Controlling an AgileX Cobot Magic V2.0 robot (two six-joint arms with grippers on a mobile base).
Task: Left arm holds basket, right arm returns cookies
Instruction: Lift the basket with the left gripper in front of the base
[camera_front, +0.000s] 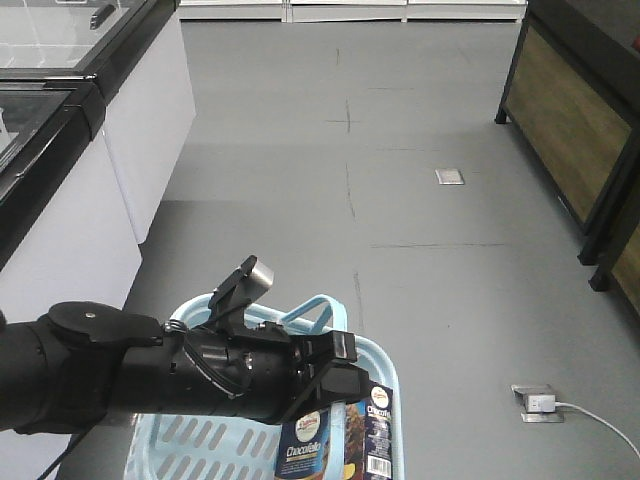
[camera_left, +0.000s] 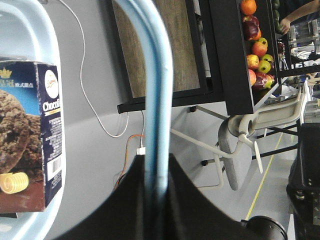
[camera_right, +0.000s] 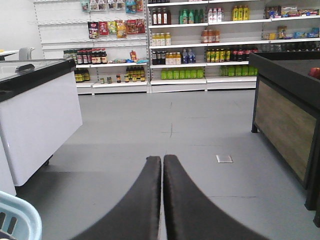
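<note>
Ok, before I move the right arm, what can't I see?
Front view: the left arm covers much of the inside of the basket; the lower edge cuts off the cookies.
Left wrist view: the left hand on the handle is blurred, too close.
Right wrist view: beyond the right hand, only a basket corner shows; cookies out of frame. That hand is outside the front view.

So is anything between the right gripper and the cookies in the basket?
Possibly. In the front view the cookies stand in the basket just below the left gripper, which is clamped on the handle. The right gripper is shut and faces open floor, with only the basket rim at its lower left.
</note>
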